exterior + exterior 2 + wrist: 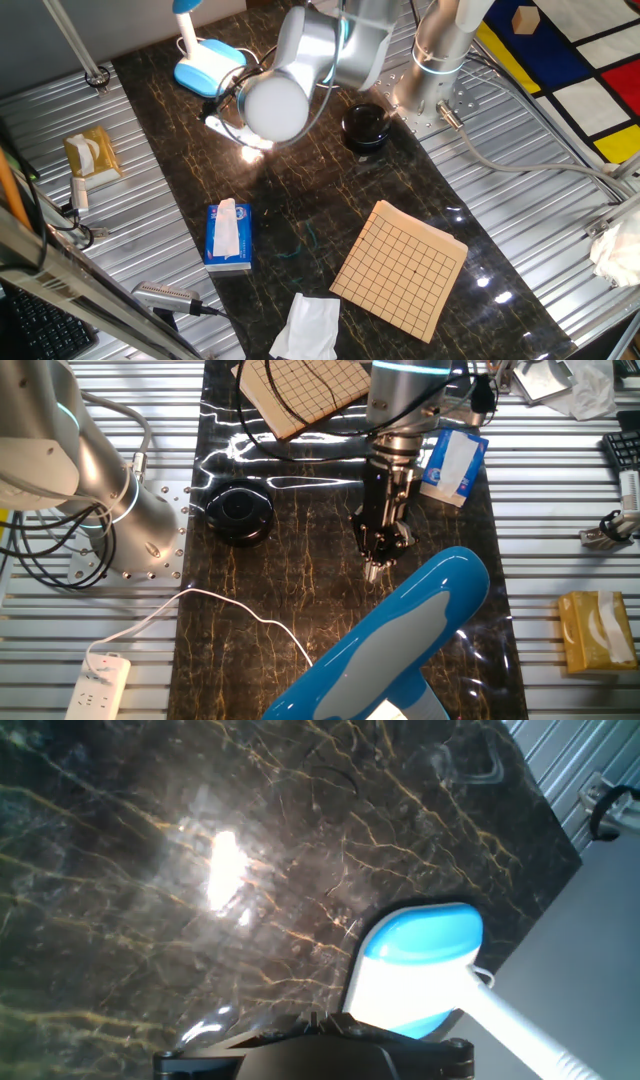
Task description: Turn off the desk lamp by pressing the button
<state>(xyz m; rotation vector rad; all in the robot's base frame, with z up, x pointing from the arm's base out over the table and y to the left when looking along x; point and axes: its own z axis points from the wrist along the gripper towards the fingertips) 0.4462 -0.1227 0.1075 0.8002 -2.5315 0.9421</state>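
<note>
The desk lamp has a light-blue base [210,68] with a whitish top face and stands at the far left of the dark marble table. Its slim neck [186,28] rises from the base. The base also shows in the hand view [415,965], just right of my fingertips. The lamp's blue head [400,640] fills the foreground of the other fixed view. A bright glare [255,150] lies on the marble. My gripper [376,567] points down above the table, short of the base. In the hand view my gripper [314,1019] shows its tips together, holding nothing.
A black round pot [365,128] stands by the robot's base. A blue-and-white tissue pack [229,235], a wooden grid board [400,268] and a white cloth [307,325] lie nearer the front. A thin white cable [230,610] runs to a power strip [100,685].
</note>
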